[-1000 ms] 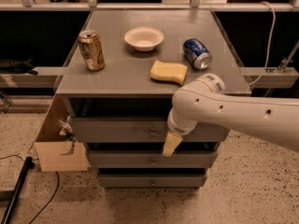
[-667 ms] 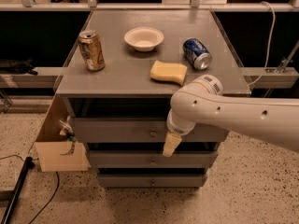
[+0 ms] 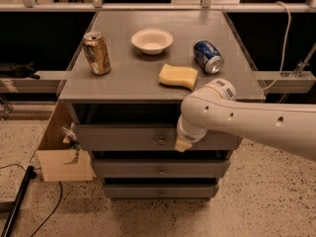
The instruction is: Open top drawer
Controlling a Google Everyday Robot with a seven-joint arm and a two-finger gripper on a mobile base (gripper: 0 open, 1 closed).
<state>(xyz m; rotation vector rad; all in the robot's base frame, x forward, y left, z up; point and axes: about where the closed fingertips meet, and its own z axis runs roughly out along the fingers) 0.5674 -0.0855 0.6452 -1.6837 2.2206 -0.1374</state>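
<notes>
The top drawer (image 3: 118,138) is the grey panel just under the cabinet top, with a small round metal knob (image 3: 161,141) at its centre. My gripper (image 3: 181,144) hangs from the white arm that comes in from the right. It sits in front of the drawer panel, just right of the knob and at about its height. Its tan tip is near the panel's lower edge. The arm hides the right part of the drawer front.
On the cabinet top (image 3: 128,83) stand a gold can (image 3: 97,53), a white bowl (image 3: 152,40), a yellow sponge (image 3: 177,76) and a blue can on its side (image 3: 208,56). Two narrower drawers (image 3: 160,169) lie below. An open cardboard box (image 3: 61,154) stands at the left.
My gripper has partly closed, staying at about the same height. The drawers and the things on top have not moved.
</notes>
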